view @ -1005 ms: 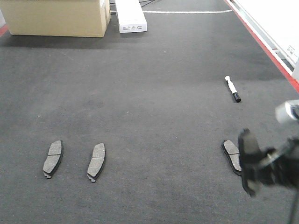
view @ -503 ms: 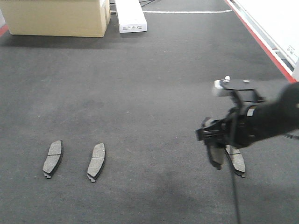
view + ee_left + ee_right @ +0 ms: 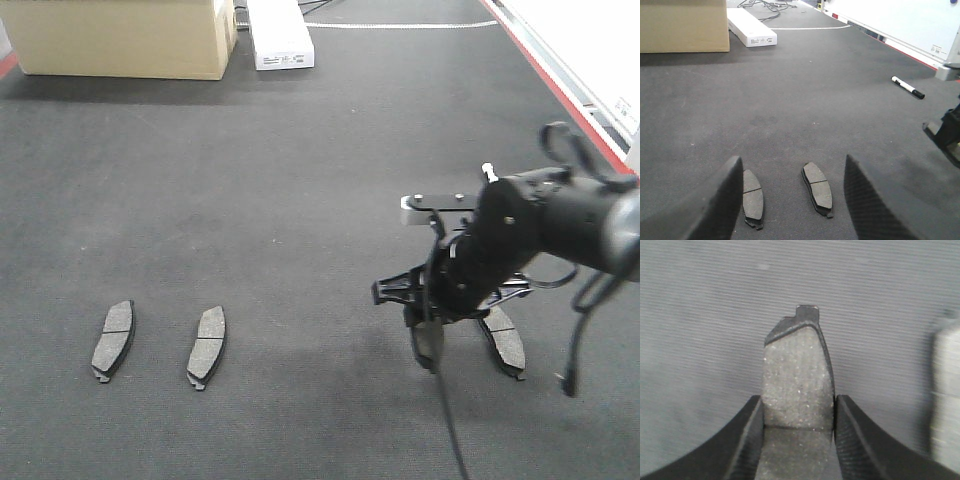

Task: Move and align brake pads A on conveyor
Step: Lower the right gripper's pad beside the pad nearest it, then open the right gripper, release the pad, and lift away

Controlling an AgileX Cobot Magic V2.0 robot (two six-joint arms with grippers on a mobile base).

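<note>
The right gripper (image 3: 428,335) is clamped on one of the brake pads (image 3: 797,375), and the wrist view shows it plainly: both fingers (image 3: 747,440) press the pad's long edges, friction face to the camera, tab end pointing away. From the front, the held pad (image 3: 430,345) hangs edge-down just above the conveyor (image 3: 300,200), so it is carried, not yet set down. Just beside the gripper on its outer side, a third pad (image 3: 507,343) lies flat on the belt. Well off to the gripper's other side, two pads, one (image 3: 113,339) and its neighbour (image 3: 207,345), already lie side by side, parallel, looking aligned. So the tally reads two placed, one in hand, one waiting. The left gripper (image 3: 790,200) hovers with its jaws open, held back from those two placed pads, holding nothing. A marker pen (image 3: 496,190) lies beyond the right arm, mostly hidden behind it. As for containers, a cardboard box (image 3: 125,38) and a flat white box (image 3: 279,35) sit at the far end; their contents cannot be seen.
</note>
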